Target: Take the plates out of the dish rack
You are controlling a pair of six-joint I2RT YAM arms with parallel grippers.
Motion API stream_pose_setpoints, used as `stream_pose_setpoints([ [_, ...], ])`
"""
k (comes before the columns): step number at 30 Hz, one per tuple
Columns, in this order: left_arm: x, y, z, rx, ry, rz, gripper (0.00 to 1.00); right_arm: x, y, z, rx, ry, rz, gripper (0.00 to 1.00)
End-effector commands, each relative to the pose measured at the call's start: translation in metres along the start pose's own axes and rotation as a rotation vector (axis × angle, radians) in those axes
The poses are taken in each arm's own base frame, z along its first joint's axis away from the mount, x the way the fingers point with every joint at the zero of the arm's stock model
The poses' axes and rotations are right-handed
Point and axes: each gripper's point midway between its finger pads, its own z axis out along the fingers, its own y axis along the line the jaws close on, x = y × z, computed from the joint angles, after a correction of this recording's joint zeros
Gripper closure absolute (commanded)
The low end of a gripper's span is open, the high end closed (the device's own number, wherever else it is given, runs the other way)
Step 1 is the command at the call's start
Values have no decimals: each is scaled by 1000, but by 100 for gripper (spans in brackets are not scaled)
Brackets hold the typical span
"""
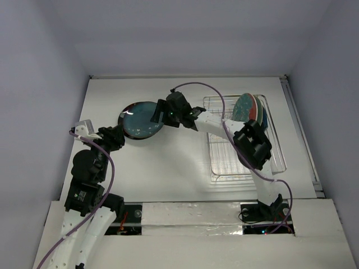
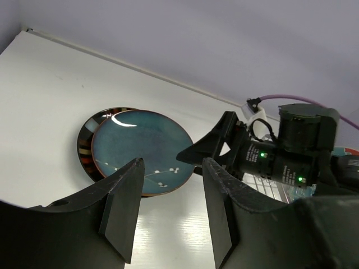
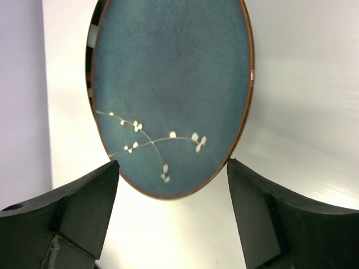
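Note:
A teal plate with a white blossom sprig (image 1: pixel 139 120) lies flat on the table at the back left, stacked on a dark-rimmed plate (image 2: pixel 85 143). It also shows in the left wrist view (image 2: pixel 134 144) and the right wrist view (image 3: pixel 171 84). My right gripper (image 1: pixel 158 114) is open at the plate's right edge; its fingers (image 3: pixel 95 196) straddle the rim without touching it. My left gripper (image 1: pixel 119 136) is open and empty, just in front of the plates. The chrome dish rack (image 1: pixel 224 162) stands at the right. Several plates (image 1: pixel 248 107) stand upright at its far end.
The right arm's forearm (image 1: pixel 216 126) reaches across from the rack to the stacked plates. In the left wrist view the right gripper's black body (image 2: pixel 280 154) sits just right of the plates. The white back wall runs close behind plates and rack.

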Motion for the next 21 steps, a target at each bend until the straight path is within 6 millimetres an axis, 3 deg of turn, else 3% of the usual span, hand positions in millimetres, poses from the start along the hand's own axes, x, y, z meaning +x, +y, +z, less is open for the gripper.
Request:
stream_pose_setpoints([
  [1, -4, -4, 0, 17, -24, -12, 57, -20, 7, -26, 19, -70, -88, 19],
  [5, -5, -4, 0, 17, -25, -13, 57, -18, -4, -31, 58, -68, -124, 28],
  [6, -4, -4, 0, 17, -24, -12, 57, -20, -4, -36, 60, -79, -131, 41],
  [8, -5, -4, 0, 18, -26, -12, 57, -26, -3, -44, 64, -99, -154, 59],
  [9, -5, -4, 0, 18, -26, -12, 57, -26, -7, -48, 76, -104, -164, 81],
  [11, -4, -4, 0, 17, -24, -12, 57, -44, -2, -74, 91, -174, -197, 97],
  [12, -5, -4, 0, 18, -27, -12, 57, -50, -3, -85, 102, -198, -210, 100],
  [13, -5, -4, 0, 18, -27, -13, 57, -64, -6, -112, 135, -266, -214, 100],
  [15, -6, -4, 0, 19, -28, -13, 57, -74, -18, -144, 203, -324, -255, 100],
  [16, -6, -4, 0, 20, -30, -12, 57, -84, -33, -180, 283, -386, -262, 100],
  [19, -6, -4, 0, 20, -31, -12, 57, -104, -76, -241, 471, -492, -262, 100],
  [20, -6, -4, -1, 21, -33, -12, 57, -106, -98, -273, 526, -512, -251, 100],
  [21, -7, -4, -1, 22, -34, -13, 57, -107, -112, -289, 559, -527, -240, 100],
])
